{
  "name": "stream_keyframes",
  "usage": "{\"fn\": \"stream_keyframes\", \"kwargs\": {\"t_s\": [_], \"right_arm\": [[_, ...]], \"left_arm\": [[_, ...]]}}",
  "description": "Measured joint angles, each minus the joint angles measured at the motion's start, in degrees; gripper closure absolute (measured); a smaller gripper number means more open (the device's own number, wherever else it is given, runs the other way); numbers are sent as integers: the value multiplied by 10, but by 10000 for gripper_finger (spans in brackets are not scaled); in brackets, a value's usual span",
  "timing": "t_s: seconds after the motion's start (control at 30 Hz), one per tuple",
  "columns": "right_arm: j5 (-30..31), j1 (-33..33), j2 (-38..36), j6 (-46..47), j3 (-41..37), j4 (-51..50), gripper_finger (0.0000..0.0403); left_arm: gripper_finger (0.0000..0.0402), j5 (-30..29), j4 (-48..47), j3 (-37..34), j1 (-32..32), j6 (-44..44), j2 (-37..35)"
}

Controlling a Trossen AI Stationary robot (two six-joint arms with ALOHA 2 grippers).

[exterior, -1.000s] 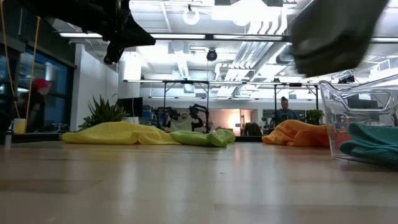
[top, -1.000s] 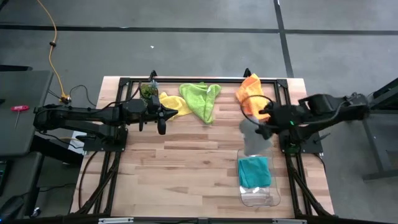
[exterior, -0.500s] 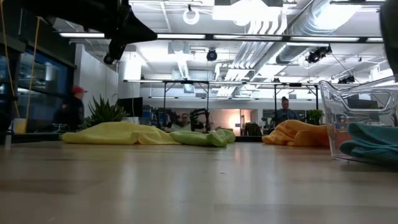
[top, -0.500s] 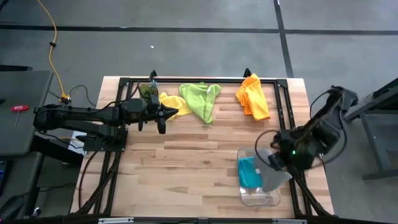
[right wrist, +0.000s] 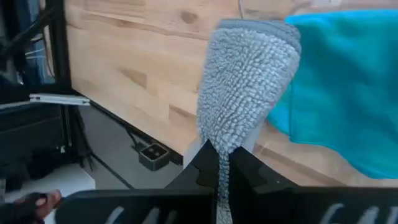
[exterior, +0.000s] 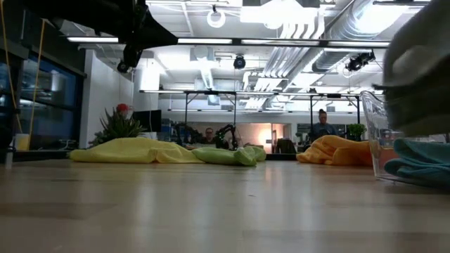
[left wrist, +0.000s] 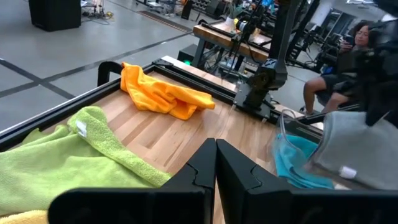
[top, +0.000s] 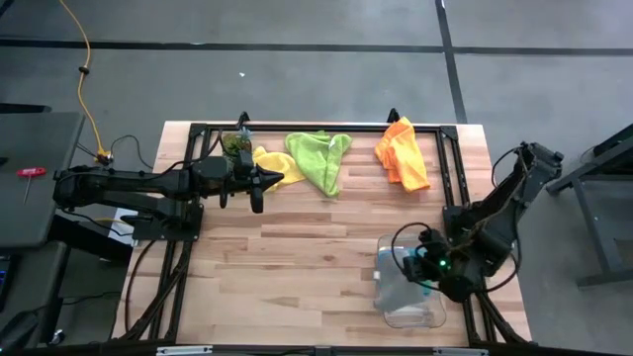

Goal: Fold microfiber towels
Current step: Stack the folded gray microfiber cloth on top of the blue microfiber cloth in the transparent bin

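Note:
My right gripper [top: 423,265] is shut on a grey towel [right wrist: 245,87] and hangs over the clear bin [top: 435,314] at the table's near right. A teal towel [right wrist: 348,81] lies inside the bin, under the grey one [left wrist: 360,146]. A yellow towel [top: 269,164], a lime green towel [top: 318,158] and an orange towel [top: 401,153] lie crumpled along the far edge. My left gripper [top: 259,190] waits shut above the table, beside the yellow towel, holding nothing. My right gripper pinches one narrow end of the bunched grey towel [right wrist: 219,144] between its two fingers, in several layers. The fingers slant down from the table's right side. The towel hangs from them over the teal towel in the bin; whether it rests there I cannot tell.
A small dark-green plant-like clump [top: 235,145] sits at the far left by the yellow towel. Black frame rails [top: 326,127] run along the far edge and both sides. Bare wood [top: 297,257] lies in the middle and near left. People sit beyond the table.
My right gripper has carried the grey towel from beside the orange towel toward the table's near edge and down, and now holds it over the bin. Its wrist has rolled on the way. The towel now covers most of the teal one in the high view.

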Motion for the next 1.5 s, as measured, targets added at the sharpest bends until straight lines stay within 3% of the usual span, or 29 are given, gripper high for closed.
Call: {"fn": "stream_keyframes", "kwargs": {"t_s": [0.2,0.63,0.73,0.9,1.03,1.17,1.5], "right_arm": [[-77,-23,19,7,-34,-4,403],[-154,-31,-6,17,-13,-123,403],[-155,-31,-14,16,-4,-145,403],[-147,-36,-9,15,-23,-85,403],[-78,-40,-9,-6,-27,-3,403],[-44,-38,-8,0,-30,-1,403],[-128,-42,-6,17,-120,29,403]], "left_arm": [[401,2,0,0,0,-17,0],[402,3,0,0,0,-20,0],[401,3,0,0,0,-20,0],[401,3,0,0,0,-20,0],[401,3,0,0,0,-20,0],[401,0,0,0,0,-20,0],[401,1,0,0,0,-20,0]]}}
